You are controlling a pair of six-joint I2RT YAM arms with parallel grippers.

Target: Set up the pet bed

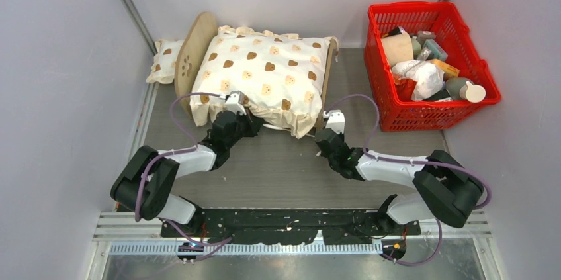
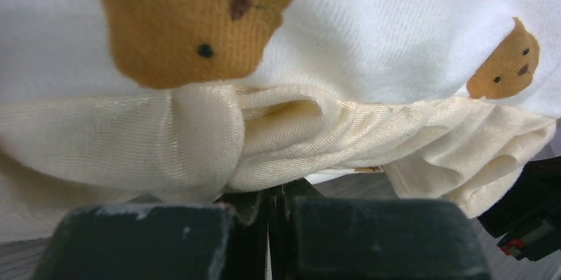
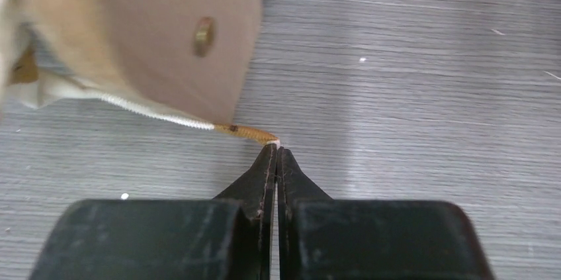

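The pet bed (image 1: 195, 51), a light-wood frame with an arched headboard, stands at the back of the table. A cream bear-print cushion (image 1: 264, 71) lies on it and hides its base. My left gripper (image 1: 233, 102) is at about the middle of the cushion's front edge. In the left wrist view it (image 2: 276, 190) is shut, its tips tucked under the ruffle (image 2: 198, 141); whether it pinches cloth does not show. My right gripper (image 1: 335, 121) is by the footboard's near end. Its jaws (image 3: 276, 147) are shut on the tip of a thin cord (image 3: 245, 132) that runs from under the wooden board (image 3: 178, 35).
A small bear-print pillow (image 1: 165, 58) lies behind the headboard against the left wall. A red basket (image 1: 410, 7) full of several items stands at the back right. Grey walls close in both sides.
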